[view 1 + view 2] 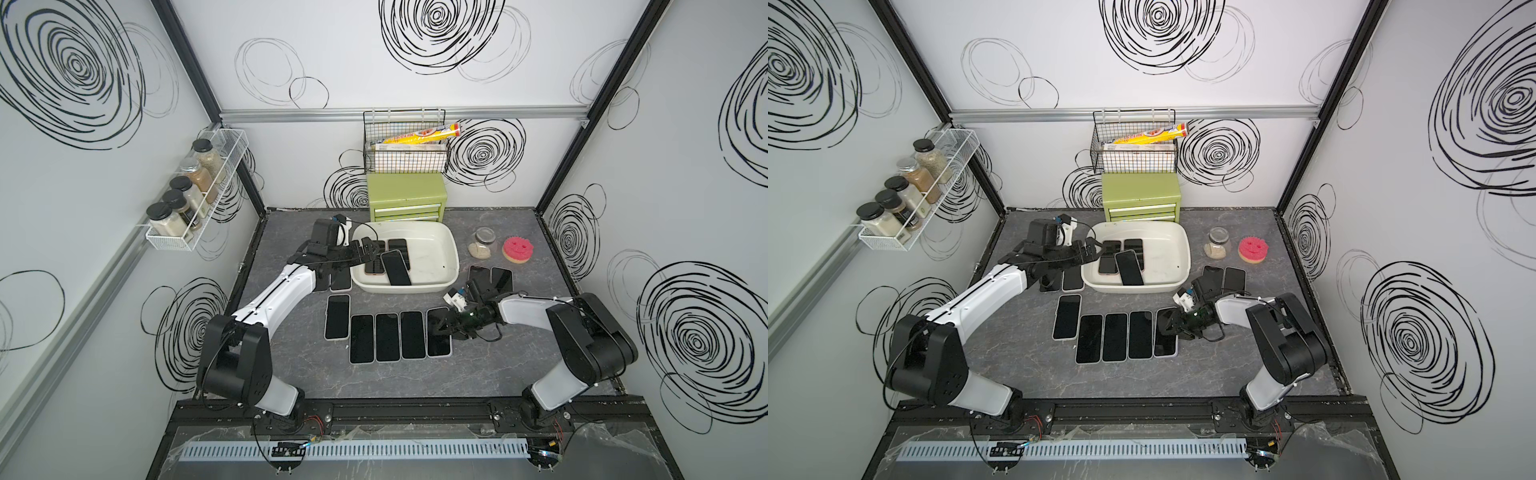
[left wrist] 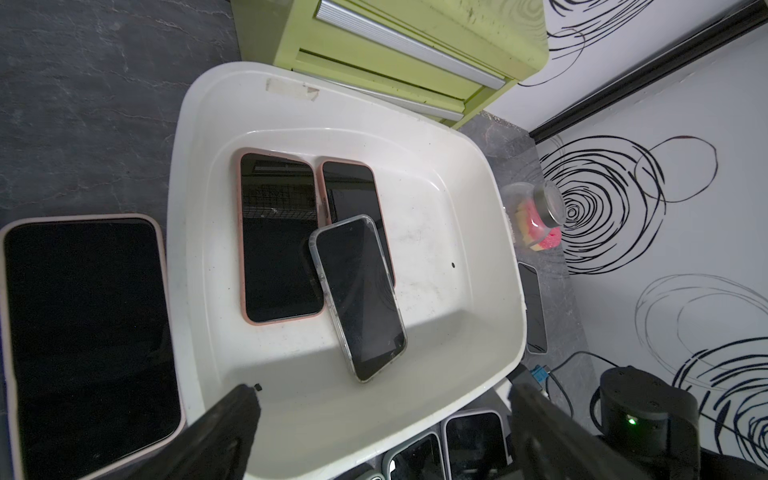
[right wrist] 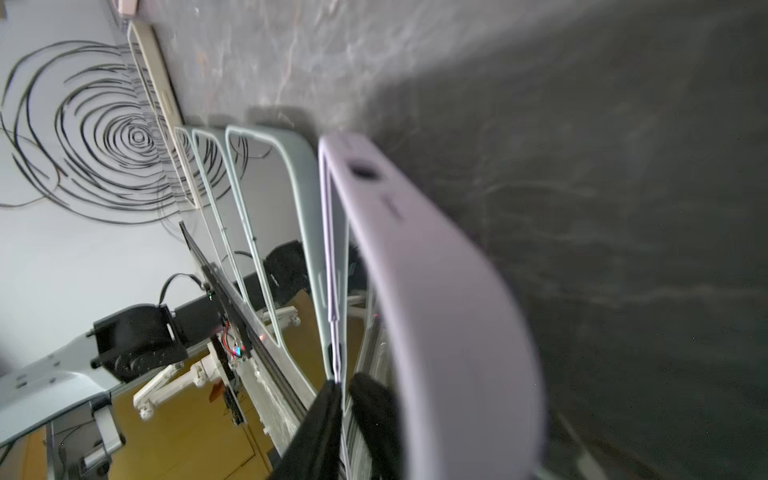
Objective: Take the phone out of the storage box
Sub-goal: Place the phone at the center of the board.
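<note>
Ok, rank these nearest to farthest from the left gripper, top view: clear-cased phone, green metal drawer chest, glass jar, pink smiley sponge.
1. Clear-cased phone, in the off-white tub.
2. Green metal drawer chest, behind the tub.
3. Glass jar, right of it.
4. Pink smiley sponge, farthest right.

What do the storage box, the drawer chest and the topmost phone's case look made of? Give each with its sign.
The storage box: moulded plastic, it seems; off-white, glossy, rounded corners, rolled rim. The drawer chest: likely painted sheet metal; matt green, silvery handle strips. The topmost phone's case: clear plastic, perhaps soft; see-through border around a dark glossy screen.
</note>
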{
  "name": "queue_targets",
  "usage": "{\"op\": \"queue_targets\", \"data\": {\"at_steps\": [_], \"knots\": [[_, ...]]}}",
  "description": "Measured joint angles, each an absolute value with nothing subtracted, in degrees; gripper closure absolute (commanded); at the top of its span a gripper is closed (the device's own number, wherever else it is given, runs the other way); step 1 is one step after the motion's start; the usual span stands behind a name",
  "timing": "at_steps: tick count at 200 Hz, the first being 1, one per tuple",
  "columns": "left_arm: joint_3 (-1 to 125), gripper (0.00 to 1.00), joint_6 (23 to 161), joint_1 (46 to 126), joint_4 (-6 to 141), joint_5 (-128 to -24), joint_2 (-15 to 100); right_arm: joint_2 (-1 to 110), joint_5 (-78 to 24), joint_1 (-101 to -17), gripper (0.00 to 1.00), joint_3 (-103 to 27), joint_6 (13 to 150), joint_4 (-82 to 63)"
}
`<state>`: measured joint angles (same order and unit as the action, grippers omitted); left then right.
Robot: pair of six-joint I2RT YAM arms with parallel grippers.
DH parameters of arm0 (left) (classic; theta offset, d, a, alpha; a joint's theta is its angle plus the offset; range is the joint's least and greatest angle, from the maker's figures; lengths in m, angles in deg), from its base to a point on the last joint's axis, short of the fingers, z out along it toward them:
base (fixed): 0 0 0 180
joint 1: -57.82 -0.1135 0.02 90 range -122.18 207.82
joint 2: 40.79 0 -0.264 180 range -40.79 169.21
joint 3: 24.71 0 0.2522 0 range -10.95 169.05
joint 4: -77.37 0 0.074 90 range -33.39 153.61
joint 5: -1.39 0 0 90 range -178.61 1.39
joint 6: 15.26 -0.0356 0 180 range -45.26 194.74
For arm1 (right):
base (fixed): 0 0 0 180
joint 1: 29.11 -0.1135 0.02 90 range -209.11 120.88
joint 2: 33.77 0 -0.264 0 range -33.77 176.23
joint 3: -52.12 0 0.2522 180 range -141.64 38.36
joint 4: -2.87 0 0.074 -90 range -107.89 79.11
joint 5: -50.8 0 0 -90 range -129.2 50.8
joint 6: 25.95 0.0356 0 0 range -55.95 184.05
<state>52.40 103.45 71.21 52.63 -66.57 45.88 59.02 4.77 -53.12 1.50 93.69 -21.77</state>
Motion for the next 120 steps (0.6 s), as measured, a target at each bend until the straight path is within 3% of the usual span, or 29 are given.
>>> {"op": "queue_targets", "data": {"at_steps": [59, 120], "knots": [[52.3, 0.01, 102.9, 71.8, 52.6, -67.0, 45.9, 58.8, 4.7, -53.9, 0.35, -0.8, 91.6, -25.2], [52.4, 0.01, 102.9, 74.7, 52.6, -70.2, 46.0, 55.7, -5.8, -53.8, 0.11, -5.7, 90.0, -37.1]]}}
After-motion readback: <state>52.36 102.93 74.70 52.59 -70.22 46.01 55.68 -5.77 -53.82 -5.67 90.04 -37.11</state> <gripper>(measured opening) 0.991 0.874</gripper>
